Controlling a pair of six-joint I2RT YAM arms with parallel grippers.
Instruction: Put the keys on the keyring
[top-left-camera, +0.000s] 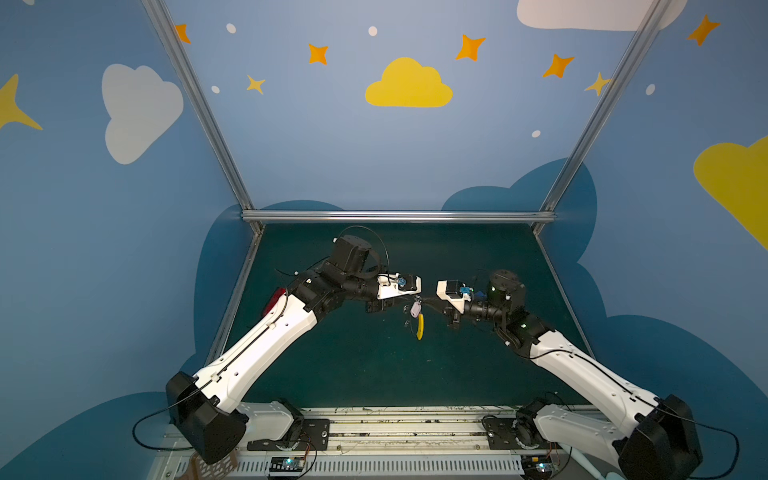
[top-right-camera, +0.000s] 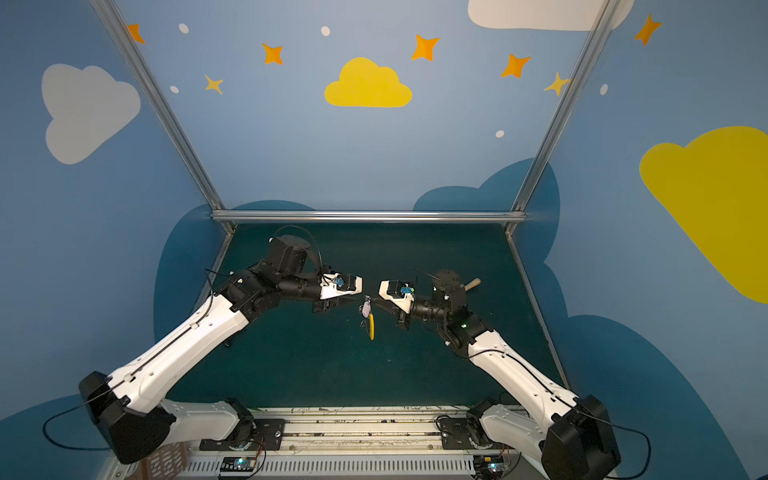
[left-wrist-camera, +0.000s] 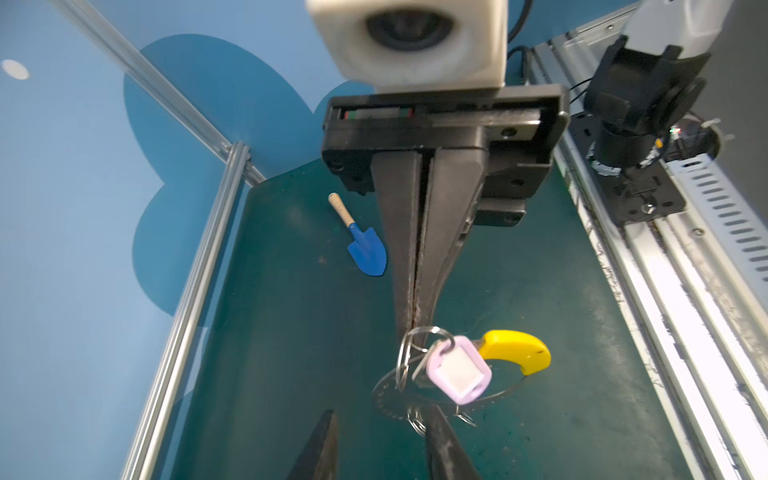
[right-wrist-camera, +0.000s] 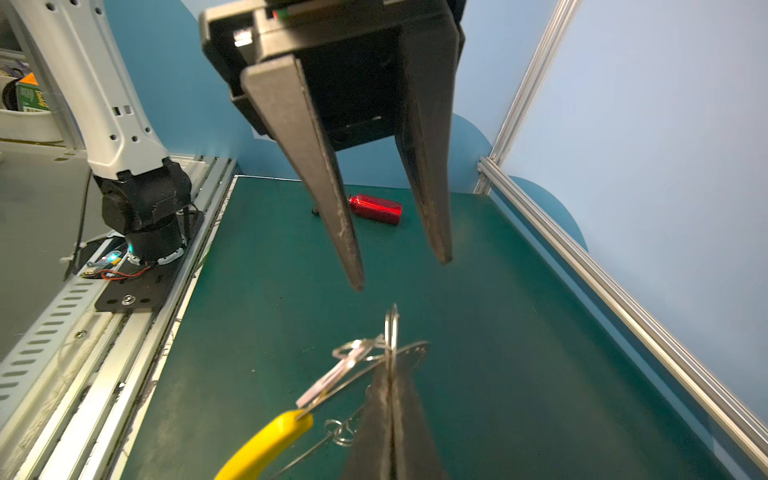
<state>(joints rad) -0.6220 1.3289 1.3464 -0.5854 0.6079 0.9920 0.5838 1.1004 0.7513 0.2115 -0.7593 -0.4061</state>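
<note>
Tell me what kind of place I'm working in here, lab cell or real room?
Looks like a purpose-built robot training cell, not a real room: aluminium frame rails boxing in cartoon cloud-and-star wall panels, a green mat, and a metal mounting rail along the front.

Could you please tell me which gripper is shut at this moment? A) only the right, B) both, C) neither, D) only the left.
A: the right gripper has its jaws pressed together on the silver ring of the keys, while the left gripper has its jaws apart with nothing between them.
</note>
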